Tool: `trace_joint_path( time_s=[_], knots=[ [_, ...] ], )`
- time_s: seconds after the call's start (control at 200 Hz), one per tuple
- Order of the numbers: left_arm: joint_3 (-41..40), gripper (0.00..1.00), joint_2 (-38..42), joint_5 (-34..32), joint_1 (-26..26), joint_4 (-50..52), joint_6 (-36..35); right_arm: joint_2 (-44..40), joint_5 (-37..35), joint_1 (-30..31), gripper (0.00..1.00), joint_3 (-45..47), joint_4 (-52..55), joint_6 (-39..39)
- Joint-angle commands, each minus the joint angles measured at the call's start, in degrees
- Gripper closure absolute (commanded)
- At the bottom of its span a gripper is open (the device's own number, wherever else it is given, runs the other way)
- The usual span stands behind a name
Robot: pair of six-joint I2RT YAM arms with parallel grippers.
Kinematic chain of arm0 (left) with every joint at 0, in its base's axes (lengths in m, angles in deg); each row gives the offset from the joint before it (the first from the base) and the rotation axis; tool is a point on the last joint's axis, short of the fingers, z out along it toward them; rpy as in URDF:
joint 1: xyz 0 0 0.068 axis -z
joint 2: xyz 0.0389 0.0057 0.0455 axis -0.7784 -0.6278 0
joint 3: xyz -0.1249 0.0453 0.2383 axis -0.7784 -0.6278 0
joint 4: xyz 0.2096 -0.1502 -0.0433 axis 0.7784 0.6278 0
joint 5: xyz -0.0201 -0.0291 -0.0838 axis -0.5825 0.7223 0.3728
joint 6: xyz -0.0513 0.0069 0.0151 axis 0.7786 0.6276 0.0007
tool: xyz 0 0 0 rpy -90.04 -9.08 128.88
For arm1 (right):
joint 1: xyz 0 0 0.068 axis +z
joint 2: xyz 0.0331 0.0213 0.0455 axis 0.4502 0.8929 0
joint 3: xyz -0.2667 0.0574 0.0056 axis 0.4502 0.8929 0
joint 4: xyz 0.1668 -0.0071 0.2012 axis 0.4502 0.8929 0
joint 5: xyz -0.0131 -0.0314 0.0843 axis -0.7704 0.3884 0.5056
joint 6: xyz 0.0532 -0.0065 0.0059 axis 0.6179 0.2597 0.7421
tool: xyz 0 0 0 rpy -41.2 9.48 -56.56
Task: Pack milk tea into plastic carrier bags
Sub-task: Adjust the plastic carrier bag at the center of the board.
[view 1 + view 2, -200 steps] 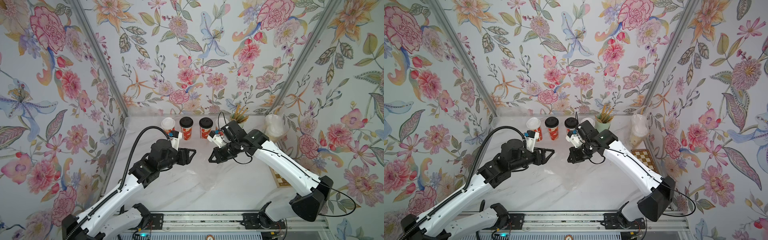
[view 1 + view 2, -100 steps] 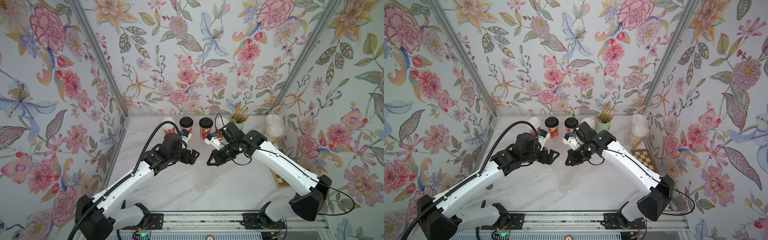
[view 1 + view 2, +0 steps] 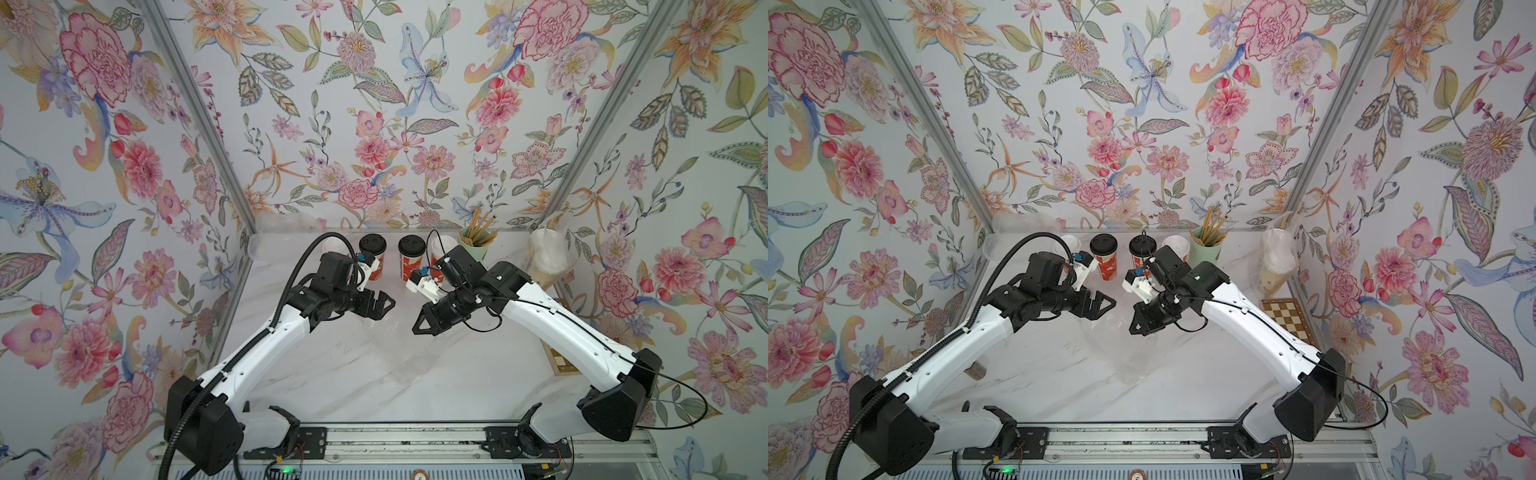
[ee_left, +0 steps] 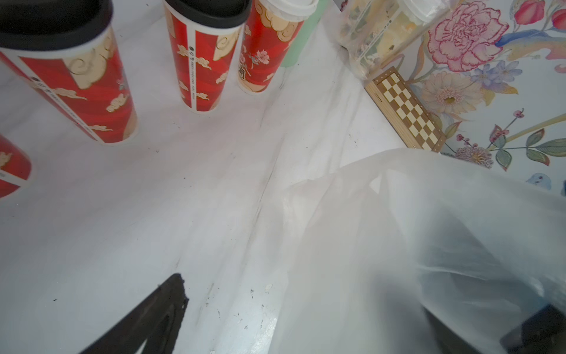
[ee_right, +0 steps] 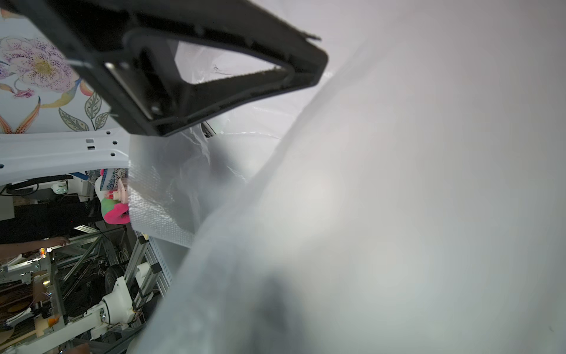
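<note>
Both top views show the four red printed milk tea cups in a row at the back: two with black lids and two with white lids. A clear plastic carrier bag hangs crumpled from my right gripper, which is shut on its upper edge above the table's middle. My left gripper faces it a short way off, open, and one black finger shows beside the bag's film. In the right wrist view the film hides only one of my right fingers.
A mint-green cup of brown straws stands right of the cup row. At the back right, two clear cups sit in another bag against the wall. A wooden chessboard lies along the right edge. The marble table is walled on three sides.
My left gripper has opened wider, and its arm has swung in nearer the cup row. The right gripper has sunk slightly toward the front, still shut on the bag.
</note>
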Motion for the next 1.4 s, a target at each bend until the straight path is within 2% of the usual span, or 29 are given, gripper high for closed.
trace_joint_path(
  time_s=[0.0,0.1,0.2,0.355,0.44,0.505,0.55,0.606,0.696,0.861,1.021,1.176,1.396],
  knots=[
    [-1.61,0.09,-1.23,7.81,0.42,-6.32,1.02,0.08,0.06,0.26,1.0,0.47,1.32,-1.58],
    [-4.27,0.2,-1.81,8.41,1.05,-11.07,3.95,0.17,-0.9,0.24,1.0,0.29,1.37,-1.48],
    [-7.6,0.42,-1.59,6.21,1.44,-15.2,8.43,0.06,-2.25,-0.08,1.0,0.27,1.36,-0.84],
    [-12.88,0.63,0.56,5.65,3.54,-22.71,14.24,-0.62,-4.98,-0.7,1.0,0.02,1.37,0.84],
    [-13.44,0.81,2.35,3.89,4.17,-22.59,15.81,-1.23,-6.96,-0.96,1.0,-0.1,1.5,1.96],
    [-13.5,0.9,4.23,1.71,4.26,-21.79,16.87,-1.75,-9.53,-1.47,0.91,0.03,1.77,3.56],
    [-13.54,0.93,5.34,0.08,4.42,-21.08,17.62,-2.13,-11.5,-1.9,0.79,0.08,1.83,4.9],
    [-13.45,0.96,6.59,-1.61,4.64,-20.32,18.39,-2.65,-13.39,-2.42,0.7,0.23,1.71,6.87],
    [-13.32,0.99,7.64,-2.52,5.19,-20.56,19.87,-2.67,-16.33,-2.16,0.48,-0.34,1.14,9.45],
    [-11.38,1.0,6.85,-3.22,6.79,-20.32,20.44,-3.01,-18.81,-1.84,0.33,1.2,-4.89,11.83],
    [-9.94,1.0,5.77,-3.59,7.68,-20.12,21.01,-3.53,-20.25,-1.19,0.27,4.6,-13.96,12.1],
    [-9.43,1.0,5.5,-3.79,8.03,-20.8,21.67,-3.53,-21.92,-1.4,0.28,9.57,-23.1,13.91],
    [-9.73,1.0,5.23,-3.69,8.73,-21.97,22.64,-2.96,-21.79,-1.46,0.41,15.42,-36.75,18.14]
  ],
)
